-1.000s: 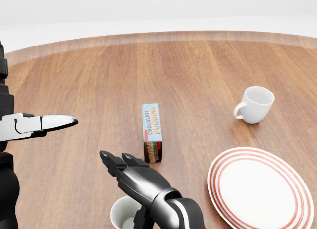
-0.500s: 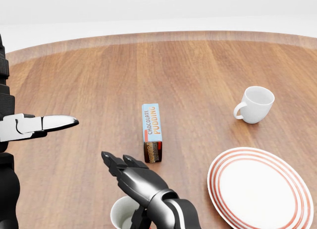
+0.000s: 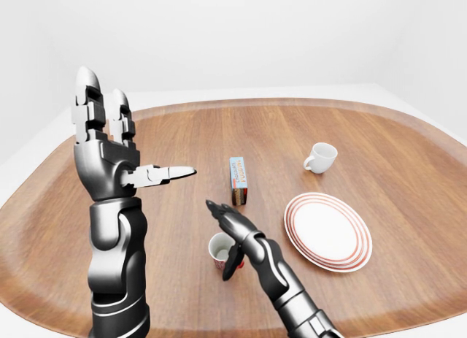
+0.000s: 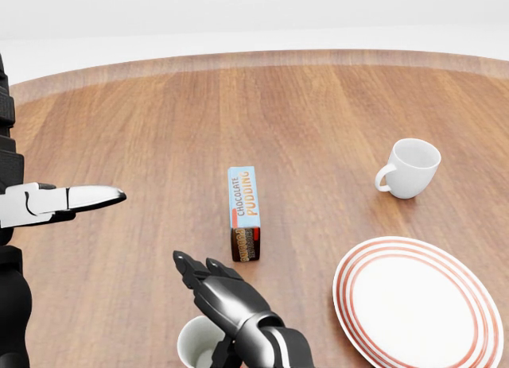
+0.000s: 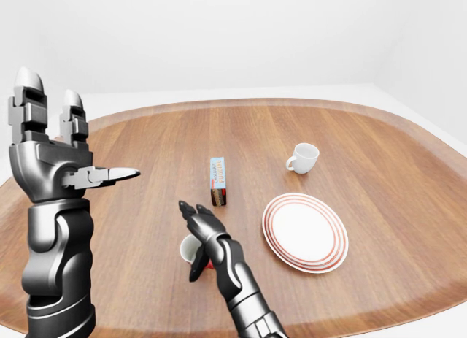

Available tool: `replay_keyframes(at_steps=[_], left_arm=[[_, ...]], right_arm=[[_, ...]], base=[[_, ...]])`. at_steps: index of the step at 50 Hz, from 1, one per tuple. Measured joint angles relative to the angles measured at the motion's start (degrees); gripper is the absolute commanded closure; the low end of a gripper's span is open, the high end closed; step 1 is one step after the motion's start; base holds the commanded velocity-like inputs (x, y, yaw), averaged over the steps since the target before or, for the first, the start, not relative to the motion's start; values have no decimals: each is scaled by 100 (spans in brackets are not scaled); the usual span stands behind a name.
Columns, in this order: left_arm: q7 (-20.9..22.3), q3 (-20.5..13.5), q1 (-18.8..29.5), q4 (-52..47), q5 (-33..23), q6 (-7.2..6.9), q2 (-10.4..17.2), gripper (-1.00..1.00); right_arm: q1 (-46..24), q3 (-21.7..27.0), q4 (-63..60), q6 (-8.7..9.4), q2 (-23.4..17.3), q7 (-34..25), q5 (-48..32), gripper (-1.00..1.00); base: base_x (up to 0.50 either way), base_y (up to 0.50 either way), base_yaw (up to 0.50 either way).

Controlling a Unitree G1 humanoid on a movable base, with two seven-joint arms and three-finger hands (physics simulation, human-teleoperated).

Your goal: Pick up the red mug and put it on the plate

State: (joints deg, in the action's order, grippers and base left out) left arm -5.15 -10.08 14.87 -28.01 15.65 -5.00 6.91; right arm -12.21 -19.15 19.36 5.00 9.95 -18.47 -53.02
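The red mug (image 3: 217, 249), white inside, stands upright on the wooden table near the bottom middle of the left-eye view. My right hand (image 3: 221, 234) hovers over its right side with fingers stretched out and open; the thumb hangs down beside the mug's wall. I cannot tell whether it touches. The hand hides part of the rim. The white plate (image 3: 327, 231) with red rings lies flat to the right of the mug, with nothing on it. My left hand (image 3: 131, 137) is raised high at the left, open and empty.
A chocolate pudding box (image 3: 238, 181) stands just above the red mug in the view. A white mug (image 3: 321, 157) stands above the plate. The oval wooden table (image 3: 51, 177) ends in a raised rim all round.
My right hand has sunk slightly toward the table, still over the mug. The left hand, mug and plate have not moved.
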Motion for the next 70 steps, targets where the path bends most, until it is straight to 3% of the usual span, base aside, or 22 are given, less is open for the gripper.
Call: replay_keyframes(at_steps=[9,10,11,12,13,39,70], left_arm=[[-2,-9,-3,-1,7,0,4,-100],[-3,-9,-2,-1,7,0,5,-100],[-3,-8,-1,0,7,0,5,-100],[-3,-7,-1,1,7,0,4,-100],[-3,-6,-2,2,6,0,4,-100],[-5,-27,-20,20,11,0,12,-100],[-20,-77,-7,17,40,0,46,-100]], right_arm=[[-51,19,374,0,22,173,-5,-100],[-55,22,406,0,23,185,-6,-80],[-59,26,433,0,24,198,-8,-23],[-61,29,458,0,24,206,-10,57],[-62,31,480,0,25,214,-11,100],[-15,9,422,0,-3,68,-324,100],[-785,837,-1379,0,-545,-758,-9,100]], base=[[0,0,0],[0,0,0],[0,0,0],[0,0,0],[0,0,0],[0,0,0],[0,0,0]])
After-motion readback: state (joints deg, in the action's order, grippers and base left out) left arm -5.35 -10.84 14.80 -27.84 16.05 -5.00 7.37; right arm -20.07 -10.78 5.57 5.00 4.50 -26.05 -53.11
